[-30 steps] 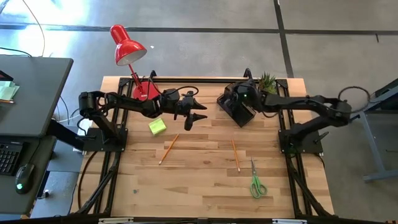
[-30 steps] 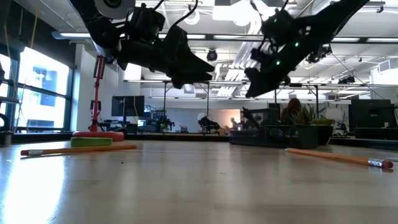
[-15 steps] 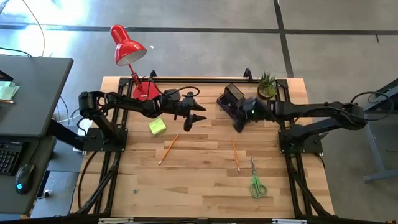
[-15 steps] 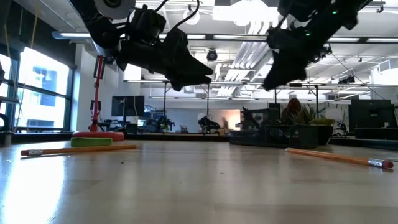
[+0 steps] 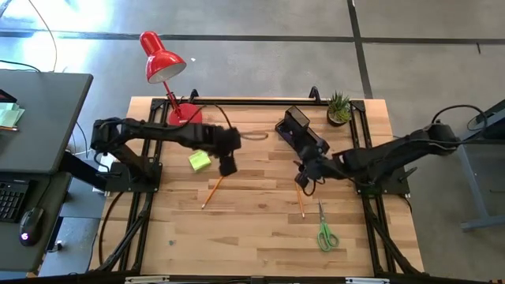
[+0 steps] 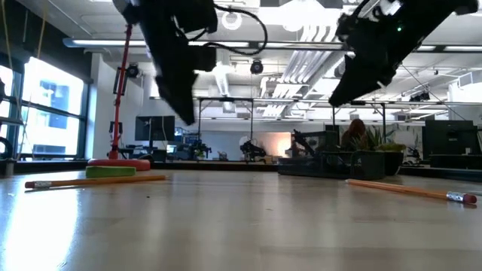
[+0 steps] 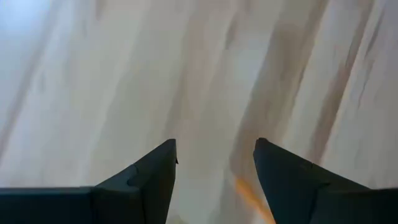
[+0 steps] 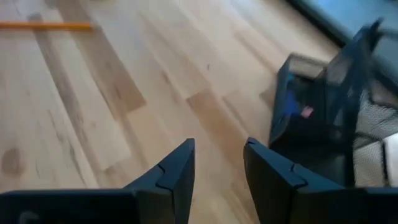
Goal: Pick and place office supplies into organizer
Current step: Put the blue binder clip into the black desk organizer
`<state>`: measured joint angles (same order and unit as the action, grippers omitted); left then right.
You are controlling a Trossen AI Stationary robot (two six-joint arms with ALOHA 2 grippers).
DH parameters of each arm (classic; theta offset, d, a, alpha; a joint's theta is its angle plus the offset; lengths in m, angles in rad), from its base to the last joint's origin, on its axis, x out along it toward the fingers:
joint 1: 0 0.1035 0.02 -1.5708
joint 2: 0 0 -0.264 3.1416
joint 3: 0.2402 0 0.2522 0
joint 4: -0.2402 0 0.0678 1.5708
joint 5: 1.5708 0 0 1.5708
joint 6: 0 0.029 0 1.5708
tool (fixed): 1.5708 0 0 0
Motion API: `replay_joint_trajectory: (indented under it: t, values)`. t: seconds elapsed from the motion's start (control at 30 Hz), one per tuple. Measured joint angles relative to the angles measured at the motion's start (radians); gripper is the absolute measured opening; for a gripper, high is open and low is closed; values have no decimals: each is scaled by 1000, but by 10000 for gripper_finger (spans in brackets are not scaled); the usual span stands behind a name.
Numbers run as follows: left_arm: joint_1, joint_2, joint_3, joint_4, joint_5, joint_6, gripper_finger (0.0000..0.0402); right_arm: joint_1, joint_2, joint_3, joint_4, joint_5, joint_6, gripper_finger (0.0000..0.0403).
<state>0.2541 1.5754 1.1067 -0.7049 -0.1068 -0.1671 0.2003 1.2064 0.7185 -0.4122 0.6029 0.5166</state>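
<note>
Left gripper: mine (image 5: 227, 164) hung over the table (image 5: 260, 244) just beside the sticky-note block (image 5: 200, 160), above the upper end of the left pencil (image 5: 214, 188). My fingers (image 7: 149, 180) were spread with bare wood between them and held nothing; an orange streak, probably that pencil, showed near one fingertip.
Right gripper: mine (image 5: 304, 175) hovered above the top end of the right pencil (image 5: 299, 196), near the organizer (image 5: 301, 131). Its fingers (image 8: 171, 177) stood apart and empty.
Organizer: the black mesh caddy sat toward the back of the table, beside the potted plant (image 5: 339, 107). My right wrist view caught it (image 8: 336, 118) close ahead, with something purple showing through the mesh; I could not tell what.
Sticky-note block: yellow-green, flat on the table in front of the red lamp (image 5: 162, 63).
Pencils: both lay on the wood mid-table, well apart from each other.
Scissors: the green-handled pair (image 5: 325, 230) lay near the front right, just past the right pencil's lower end.
</note>
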Motion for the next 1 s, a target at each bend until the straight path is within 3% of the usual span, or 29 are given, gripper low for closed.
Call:
replay_joint_trajectory:
  t: [0.07, 0.17, 0.33, 0.5, 0.63, 0.77, 1.0]
  values:
    - [-39, 1, 7, -111, -38, -45, 200, 33, 0, 0, -1, 63, 1, 129]
    - [-87, 1, 5, -137, -64, -71, 200, 73, 0, 0, 0, 126, -15, 129]
    - [-152, 1, -40, -73, -84, -76, 200, 104, 7, 0, 7, 130, -25, 129]
    - [-154, 1, -56, -233, -230, -143, 191, 110, 51, 0, 41, 163, -55, 129]
    - [-160, -1, -90, -234, -256, -204, 175, 100, 102, 0, 112, 178, -147, 129]
    - [-208, -1, -152, -253, -186, -223, 158, 82, 122, 0, 172, 171, -253, 129]
    - [-370, -1, -190, -362, 102, -342, 133, 52, 114, 0, 270, 164, -401, 129]
